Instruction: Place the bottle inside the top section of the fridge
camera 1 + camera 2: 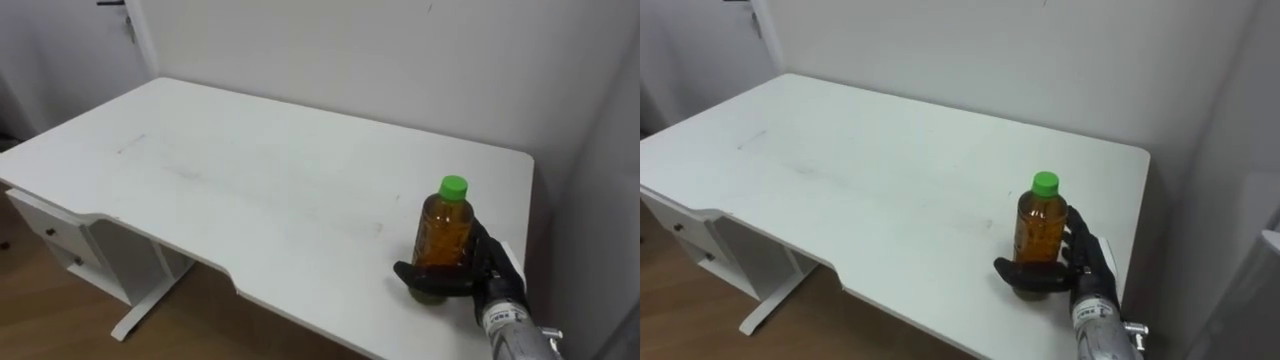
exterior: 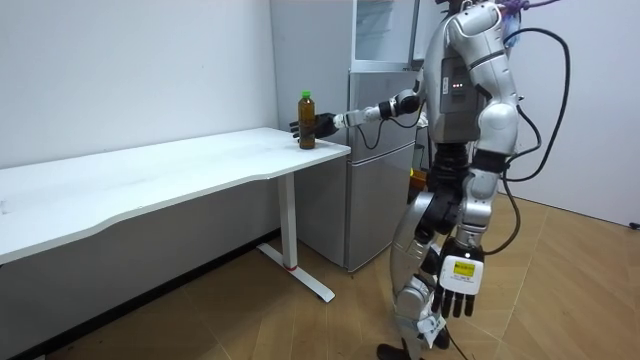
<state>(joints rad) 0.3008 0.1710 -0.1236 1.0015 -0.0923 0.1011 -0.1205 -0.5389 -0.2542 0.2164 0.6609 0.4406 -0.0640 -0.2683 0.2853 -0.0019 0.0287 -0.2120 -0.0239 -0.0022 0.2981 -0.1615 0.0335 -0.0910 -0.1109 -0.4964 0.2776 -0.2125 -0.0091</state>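
Amber bottle (image 1: 443,235) stands upright on the white table (image 1: 250,180), my right hand (image 1: 492,268) open around its lower part; my left hand (image 2: 460,287) hangs down, fingers seemingly relaxed

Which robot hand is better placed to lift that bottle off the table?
The right robot hand: its open thumb and fingers are on either side of the bottle near the right edge of the table. The left robot hand hangs at the robot's side.

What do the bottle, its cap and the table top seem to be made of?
The bottle looks like clear, glossy plastic: it is see-through and amber inside. Its cap seems to be opaque green plastic. The table top is white, smooth and matte, probably laminated board, with faint marks on it.
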